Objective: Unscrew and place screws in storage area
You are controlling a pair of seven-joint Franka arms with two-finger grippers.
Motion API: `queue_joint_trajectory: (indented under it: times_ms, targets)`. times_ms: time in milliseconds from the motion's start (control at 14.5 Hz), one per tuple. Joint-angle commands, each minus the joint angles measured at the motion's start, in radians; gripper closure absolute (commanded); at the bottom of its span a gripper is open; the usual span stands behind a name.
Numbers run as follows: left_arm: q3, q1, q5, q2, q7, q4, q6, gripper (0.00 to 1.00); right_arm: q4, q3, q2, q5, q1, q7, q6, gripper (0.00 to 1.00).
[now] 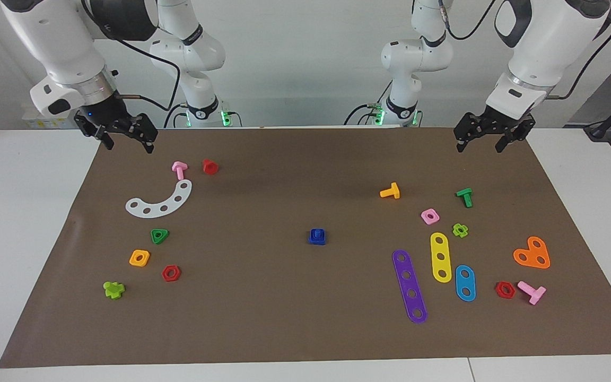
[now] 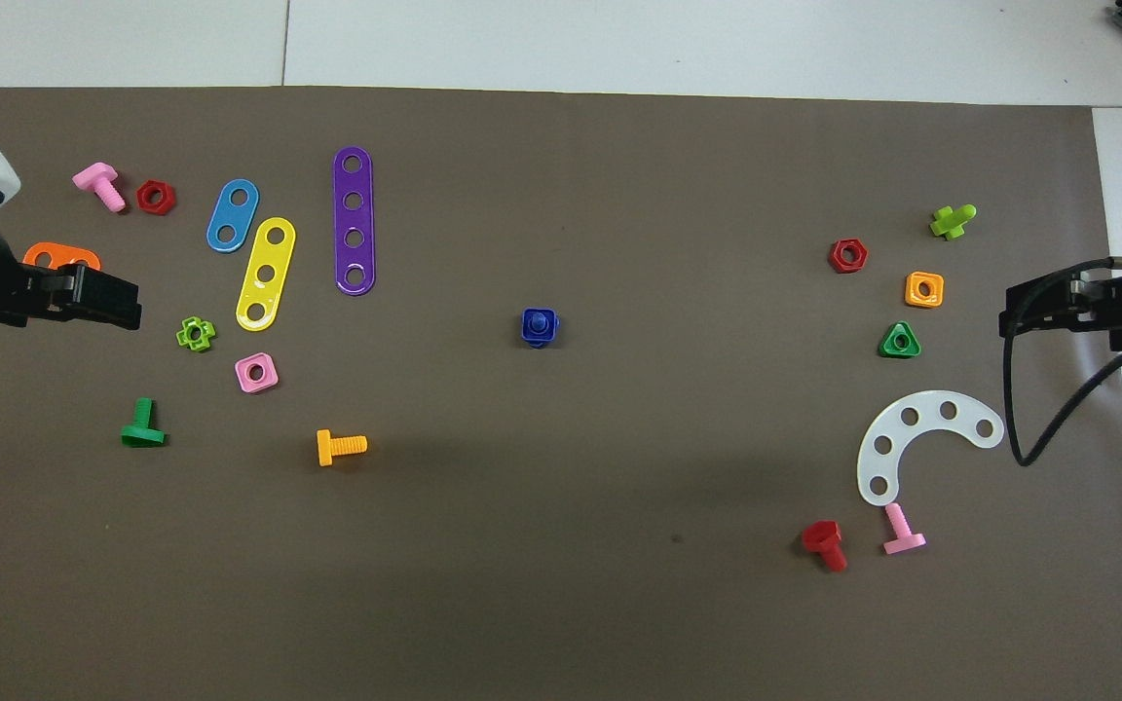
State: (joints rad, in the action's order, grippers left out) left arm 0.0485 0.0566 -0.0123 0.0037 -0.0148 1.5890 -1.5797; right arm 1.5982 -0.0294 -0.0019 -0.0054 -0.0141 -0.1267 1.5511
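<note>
Noting both tools open, empty — left tool (image 1: 483,139), right tool (image 1: 128,139) raised at mat edge. Risk: blue screw (image 1: 317,236) sits in its nut; one-handed twisting may spin both together.

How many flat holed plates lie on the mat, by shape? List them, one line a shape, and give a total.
Straight strips: 3 (purple strip, yellow strip, blue strip)
Arc strips: 1 (white arc)
Heart plates: 1 (orange heart)
Total: 5
</note>
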Motion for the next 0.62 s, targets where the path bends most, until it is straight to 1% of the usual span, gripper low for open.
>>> queue_joint_trajectory:
  times_ms: [0,275,482,550]
  targets:
    - [-0.007,0.002,-0.018,-0.021,0.01,0.016,-0.011,0.0,0.017,0.009,-0.017,0.01,0.019,0.025,0.001,0.0]
    - [-0.006,0.014,-0.018,-0.025,0.009,0.025,-0.01,0.0,0.017,0.009,-0.017,0.01,0.017,0.025,0.001,0.0]
    - [0.004,0.02,-0.021,-0.034,0.007,0.057,-0.013,0.0,0.017,0.009,-0.017,0.012,0.017,0.025,0.001,0.0]
    - [0.005,0.05,-0.023,-0.03,-0.005,0.06,-0.016,0.0,0.017,0.009,-0.017,0.012,0.017,0.025,0.001,0.0]
